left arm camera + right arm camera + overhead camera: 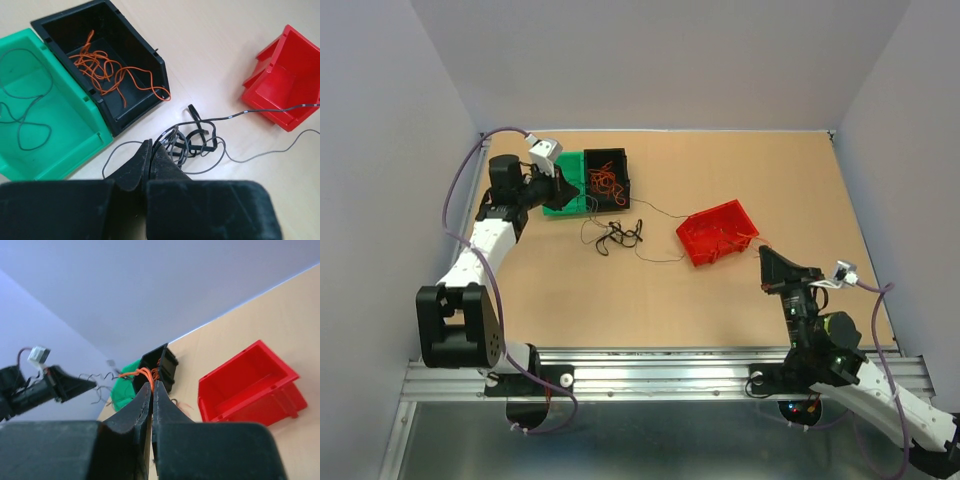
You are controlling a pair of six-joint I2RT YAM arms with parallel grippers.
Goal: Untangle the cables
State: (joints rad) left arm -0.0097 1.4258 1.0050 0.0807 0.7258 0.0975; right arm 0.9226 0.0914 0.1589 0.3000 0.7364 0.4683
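Item: cables, a black tangle (192,142) that lay loose on the table (740,180) between the black bin (137,42) and the red bin (280,82); thin strands trailed out of it towards the red bin.
Sorted stock: orange wires (107,72) lay heaped in the black bin, which touched the green bin (55,115).
Left gripper (150,152): closed, raised high near the green bin. A black strand (102,377) seemed pinched at its tips.
Right gripper (151,390): closed, near the red bin. An orange strand (137,373) looped at its tips and looked held.
Weight: judged next to nothing.
Stiffness: soft and springy. The curls looked set, so a lifted strand would likely drag its neighbours along.
Surface: thin and smooth, likely to slip from a slack pinch.
Fragility: low, though a hard pull would probably tighten the knot.
Where to hold: a free end or outer loop at the tangle's edge, not the dense middle.
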